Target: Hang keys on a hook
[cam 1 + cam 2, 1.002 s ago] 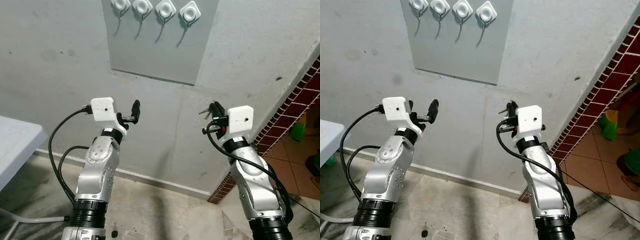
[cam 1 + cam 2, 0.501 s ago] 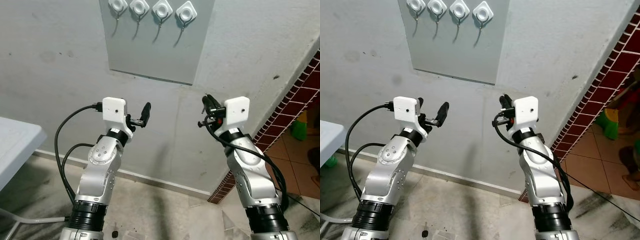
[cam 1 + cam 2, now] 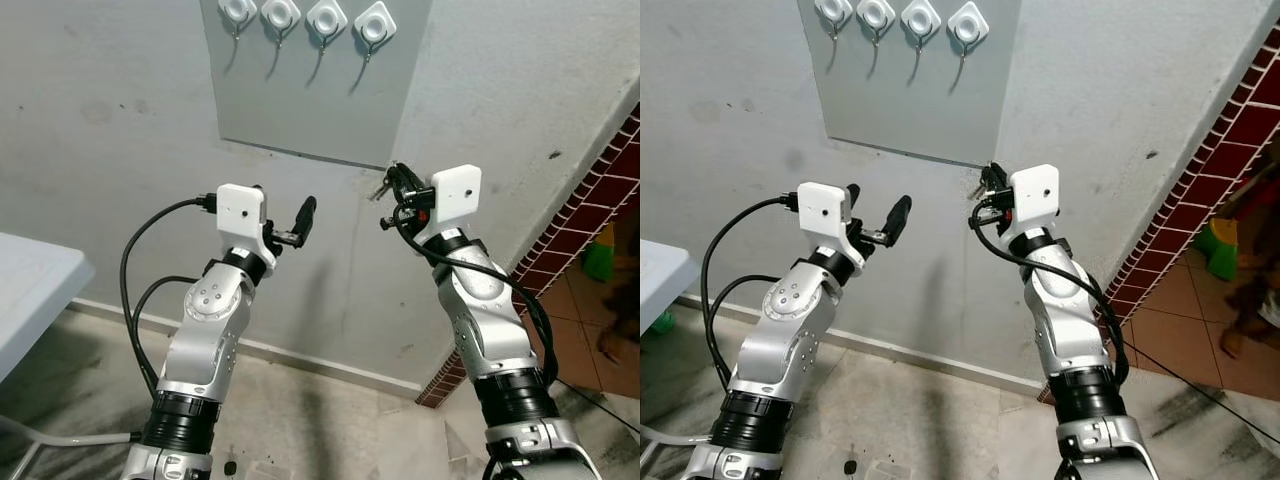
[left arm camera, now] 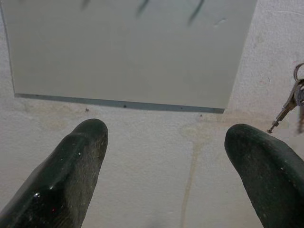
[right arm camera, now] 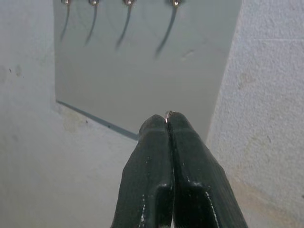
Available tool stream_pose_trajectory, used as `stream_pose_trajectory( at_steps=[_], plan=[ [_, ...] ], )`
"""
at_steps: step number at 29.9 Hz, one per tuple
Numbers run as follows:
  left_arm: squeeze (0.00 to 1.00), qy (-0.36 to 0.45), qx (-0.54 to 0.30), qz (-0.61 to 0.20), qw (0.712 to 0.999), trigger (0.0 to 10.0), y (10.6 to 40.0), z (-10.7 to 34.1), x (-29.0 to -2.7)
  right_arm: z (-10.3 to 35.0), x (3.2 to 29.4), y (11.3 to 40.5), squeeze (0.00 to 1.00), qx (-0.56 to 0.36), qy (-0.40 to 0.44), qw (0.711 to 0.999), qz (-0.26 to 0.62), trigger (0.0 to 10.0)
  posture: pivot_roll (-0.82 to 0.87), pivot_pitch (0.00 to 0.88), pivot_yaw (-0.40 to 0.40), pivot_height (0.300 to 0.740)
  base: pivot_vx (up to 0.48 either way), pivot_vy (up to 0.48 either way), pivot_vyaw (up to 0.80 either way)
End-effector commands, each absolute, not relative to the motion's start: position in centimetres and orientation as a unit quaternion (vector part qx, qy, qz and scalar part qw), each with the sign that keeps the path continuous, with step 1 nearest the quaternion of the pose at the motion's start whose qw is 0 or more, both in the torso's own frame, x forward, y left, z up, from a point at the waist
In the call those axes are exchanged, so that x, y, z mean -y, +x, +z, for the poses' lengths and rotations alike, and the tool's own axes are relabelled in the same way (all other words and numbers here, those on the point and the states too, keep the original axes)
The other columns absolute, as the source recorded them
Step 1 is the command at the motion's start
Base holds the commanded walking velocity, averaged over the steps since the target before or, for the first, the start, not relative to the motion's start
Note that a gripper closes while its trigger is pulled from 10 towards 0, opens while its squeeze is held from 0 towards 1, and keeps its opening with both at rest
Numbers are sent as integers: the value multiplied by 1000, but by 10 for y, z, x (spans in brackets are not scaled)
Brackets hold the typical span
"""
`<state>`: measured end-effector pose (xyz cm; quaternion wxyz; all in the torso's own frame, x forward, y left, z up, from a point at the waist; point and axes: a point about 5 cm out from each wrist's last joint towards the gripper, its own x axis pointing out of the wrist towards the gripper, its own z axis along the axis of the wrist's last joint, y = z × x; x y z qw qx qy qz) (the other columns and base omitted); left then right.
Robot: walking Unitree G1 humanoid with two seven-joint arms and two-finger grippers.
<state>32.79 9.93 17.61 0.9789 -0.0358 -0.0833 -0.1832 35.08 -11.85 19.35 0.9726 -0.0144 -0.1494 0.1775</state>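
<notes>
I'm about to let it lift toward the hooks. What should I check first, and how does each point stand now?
1. Right end effector shut on the keys: ok; a bit of ring shows at its tips.
2. Keys hang free, touching nothing: ok.
3. Four hooks on the grey panel bare: ok.
4. Keys level with a hook: not ok; they sit at the panel's lower right corner.
5. Left end effector open, off to the side: ok.
6. Ring turned to slip over a hook: cannot tell.
</notes>
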Motion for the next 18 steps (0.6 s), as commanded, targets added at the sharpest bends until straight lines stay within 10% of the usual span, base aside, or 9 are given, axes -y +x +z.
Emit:
stream_pose_trajectory(
  at_steps=[1, 18],
  plan=[
    [0, -28, 91, -206, 974, 10000, 328, 179, -92, 204, 119, 358, 0, 170, 8, 969, 177, 10000, -33, 11, -29, 732, 0, 0, 0],
    [0, -34, 102, -203, 973, 10000, 330, 186, -93, 233, 90, 373, 0, 214, 47, 948, 232, 10000, -20, 30, -34, 732, 0, 0, 0]
  ],
)
